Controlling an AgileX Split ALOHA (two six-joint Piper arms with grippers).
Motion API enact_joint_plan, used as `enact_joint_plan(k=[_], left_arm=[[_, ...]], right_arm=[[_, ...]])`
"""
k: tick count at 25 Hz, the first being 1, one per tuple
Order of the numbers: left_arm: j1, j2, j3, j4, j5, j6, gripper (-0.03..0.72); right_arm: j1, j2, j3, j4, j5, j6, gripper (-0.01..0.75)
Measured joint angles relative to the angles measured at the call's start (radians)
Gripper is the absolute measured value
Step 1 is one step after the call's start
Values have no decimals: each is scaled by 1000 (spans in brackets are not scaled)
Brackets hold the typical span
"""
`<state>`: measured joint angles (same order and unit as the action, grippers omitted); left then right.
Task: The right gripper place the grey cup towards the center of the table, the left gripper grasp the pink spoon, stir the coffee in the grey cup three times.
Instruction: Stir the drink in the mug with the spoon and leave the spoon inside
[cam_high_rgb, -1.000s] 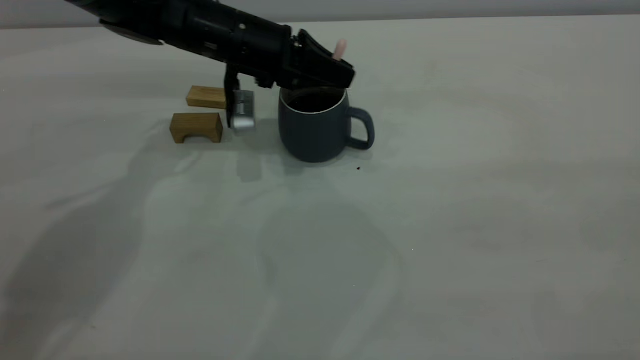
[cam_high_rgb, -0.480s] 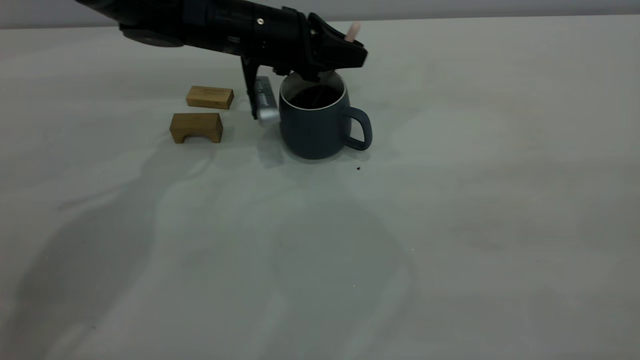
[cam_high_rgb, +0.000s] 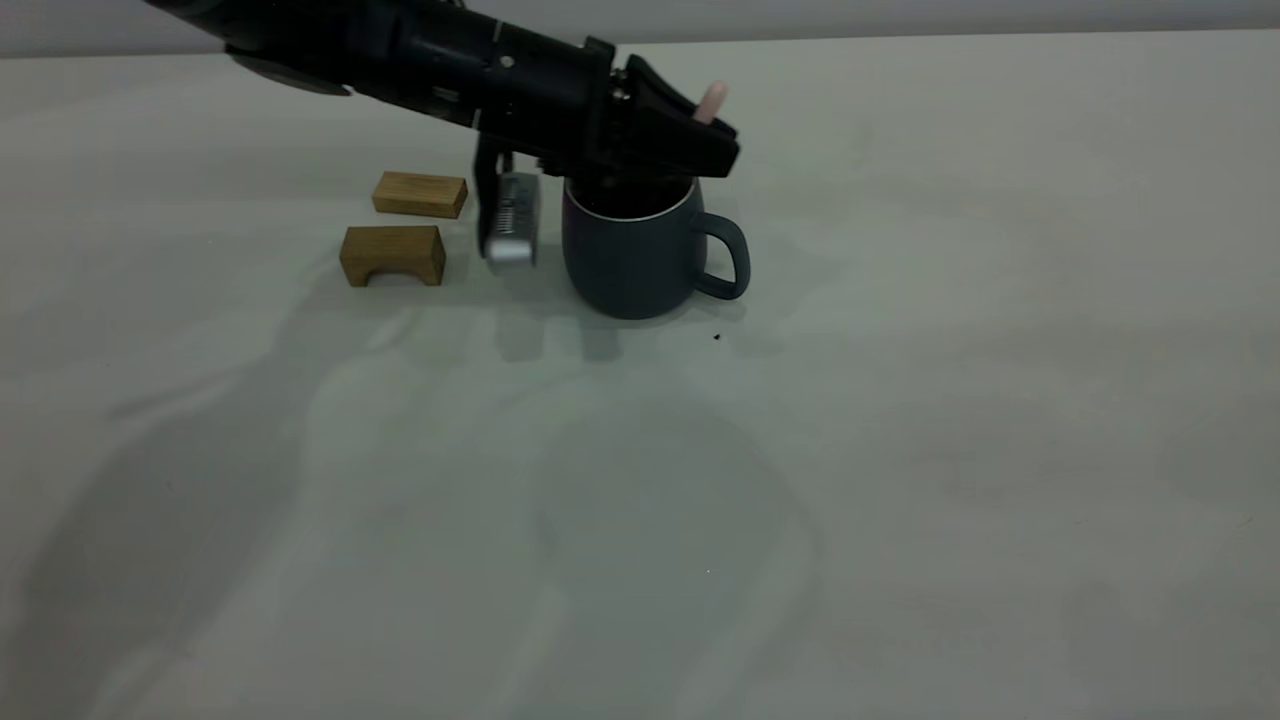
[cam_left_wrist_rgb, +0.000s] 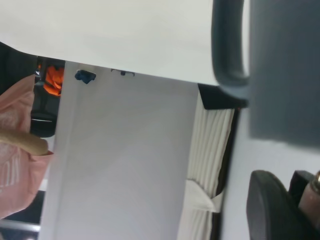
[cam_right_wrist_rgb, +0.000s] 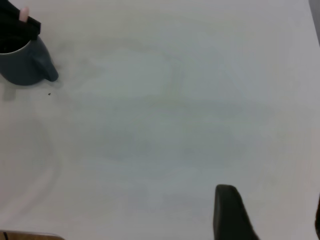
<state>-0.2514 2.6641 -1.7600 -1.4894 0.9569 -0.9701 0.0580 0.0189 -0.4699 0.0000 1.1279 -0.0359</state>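
The grey cup (cam_high_rgb: 640, 255) stands on the table (cam_high_rgb: 900, 450), its handle toward the right arm's side. My left gripper (cam_high_rgb: 700, 150) hangs just over the cup's mouth, shut on the pink spoon (cam_high_rgb: 712, 100). The spoon's pink tip sticks up above the fingers, and its lower end drops into the cup out of sight. The coffee is hidden behind the gripper. In the left wrist view the cup (cam_left_wrist_rgb: 285, 70) fills one side beside a dark finger (cam_left_wrist_rgb: 270, 210). My right gripper (cam_right_wrist_rgb: 272, 215) stays open far off, and its camera shows the cup (cam_right_wrist_rgb: 22, 62) in the distance.
Two wooden blocks (cam_high_rgb: 420, 193) (cam_high_rgb: 392, 255) lie on the left arm's side of the cup. A silver ribbed part (cam_high_rgb: 510, 220) hangs from the left arm between them and the cup. A dark speck (cam_high_rgb: 716, 337) lies near the handle. A person in pink (cam_left_wrist_rgb: 15, 150) stands beyond the table.
The left gripper has stayed over the cup's mouth, moving slightly up and toward the handle side, then back down. The spoon's pink tip shifted right. The cup stays put.
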Motion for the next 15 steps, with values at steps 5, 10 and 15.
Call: enact_joint_plan(k=[5, 10, 15], left_arm=[[35, 0, 0, 0, -29, -16, 110], [25, 0, 0, -90, -124, -21, 110], [-28, 0, 0, -169, -173, -21, 110]], right_arm=[[0, 0, 0, 0, 0, 0, 438], [0, 0, 0, 0, 0, 0, 438], [0, 0, 0, 0, 0, 0, 438]])
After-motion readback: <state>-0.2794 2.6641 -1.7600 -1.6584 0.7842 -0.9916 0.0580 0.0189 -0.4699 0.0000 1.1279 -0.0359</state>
